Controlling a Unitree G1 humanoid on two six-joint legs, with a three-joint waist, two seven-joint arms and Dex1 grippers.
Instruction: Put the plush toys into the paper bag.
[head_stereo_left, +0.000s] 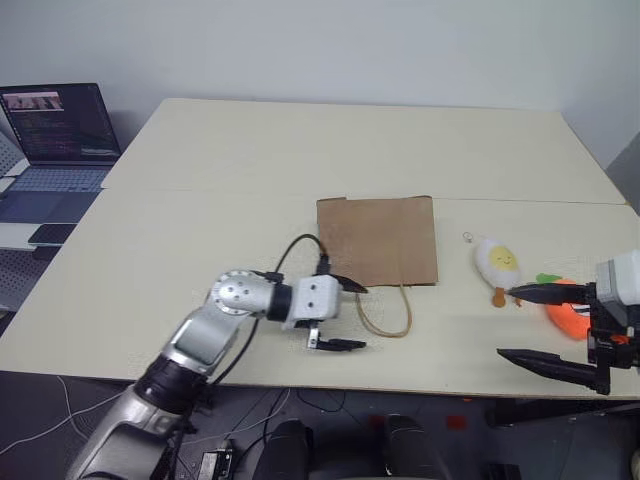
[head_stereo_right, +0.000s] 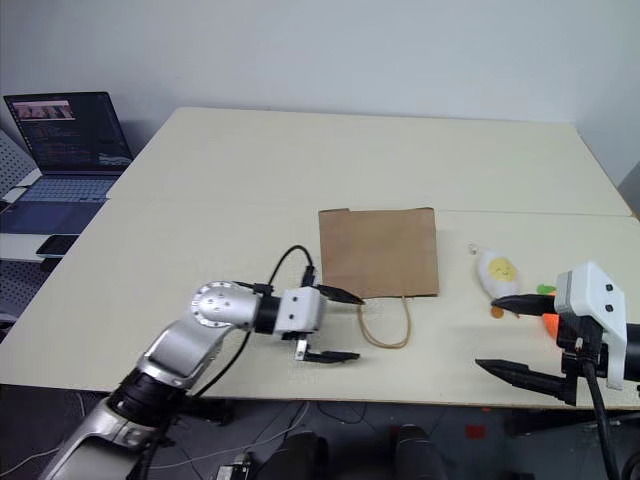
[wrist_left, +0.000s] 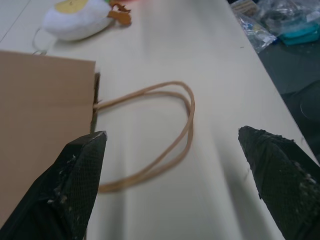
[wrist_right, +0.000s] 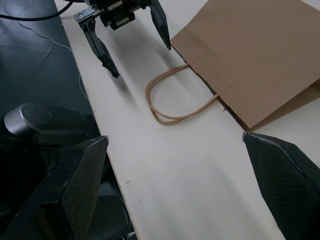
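Jaws on both arms are spread wide and holding nothing: in the head view the left gripper (head_stereo_left: 340, 315) sits right by the handles (head_stereo_left: 385, 315) of the paper bag (head_stereo_left: 378, 240) lying flat on the table (head_stereo_left: 250, 160), the right gripper (head_stereo_left: 540, 325) near the egg toy (head_stereo_left: 496, 260) and carrot toy (head_stereo_left: 568, 312). Left wrist view has the handle loops between its fingers (wrist_left: 75, 185), egg beyond. Right wrist view looks across at the bag's mouth.

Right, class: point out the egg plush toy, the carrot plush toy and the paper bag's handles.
egg plush toy (head_stereo_left: 497, 260), left eye view, on its yellow face.
carrot plush toy (head_stereo_left: 568, 318), left eye view, on its orange body.
paper bag's handles (wrist_left: 170, 145), left wrist view, on the loops' outer curve.
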